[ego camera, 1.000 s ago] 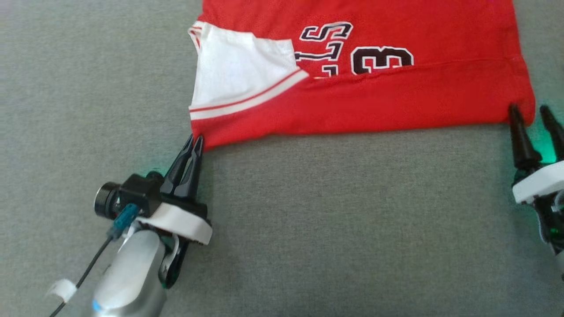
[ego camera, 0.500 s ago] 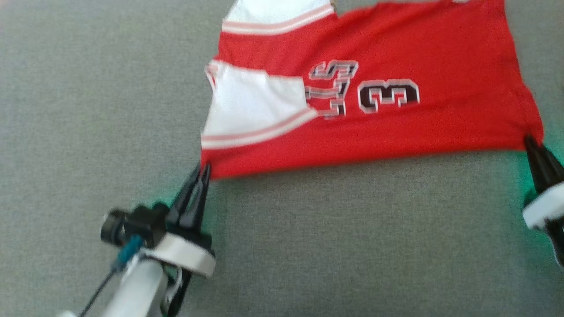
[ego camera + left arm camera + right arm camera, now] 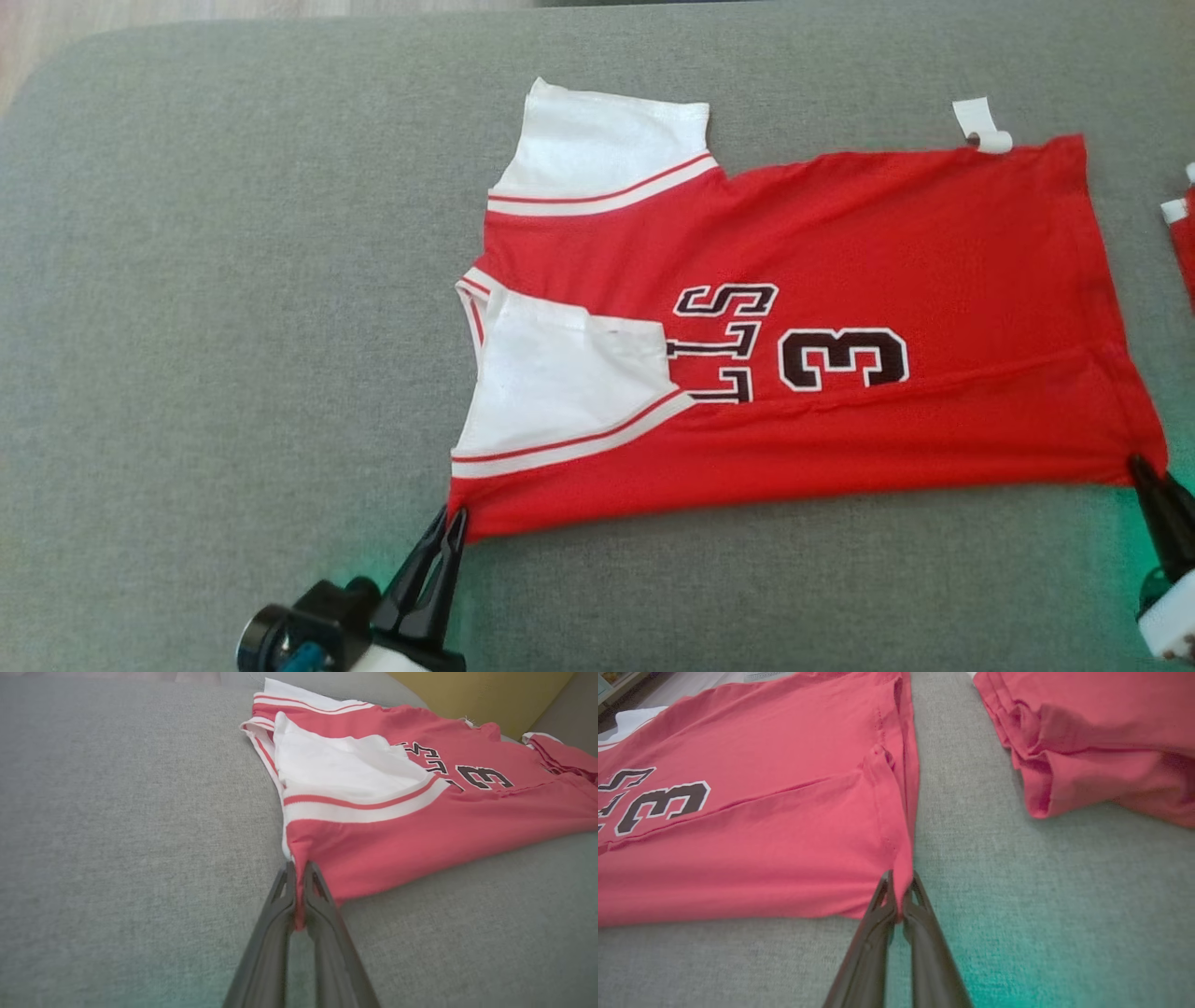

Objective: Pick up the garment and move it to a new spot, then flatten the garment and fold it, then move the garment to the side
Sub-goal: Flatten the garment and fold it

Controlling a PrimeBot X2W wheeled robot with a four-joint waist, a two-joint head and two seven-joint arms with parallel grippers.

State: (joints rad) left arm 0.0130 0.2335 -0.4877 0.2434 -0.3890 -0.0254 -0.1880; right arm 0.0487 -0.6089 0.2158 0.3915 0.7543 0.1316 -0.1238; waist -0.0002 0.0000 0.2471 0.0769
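The red jersey (image 3: 887,233) lies spread sideways on the grey fabric surface (image 3: 233,280), neck end to the left and hem to the right, with black lettering and a "3" facing up. Its near long edge is folded over toward the middle, laying one white sleeve (image 3: 560,392) on the front. The far sleeve (image 3: 607,140) lies flat, and both near corners are pinched into points.

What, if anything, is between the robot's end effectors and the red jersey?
Nothing visible. The left end effector and the right end effector are each shut on a near corner of the jersey. Another red garment lies apart, to its right.
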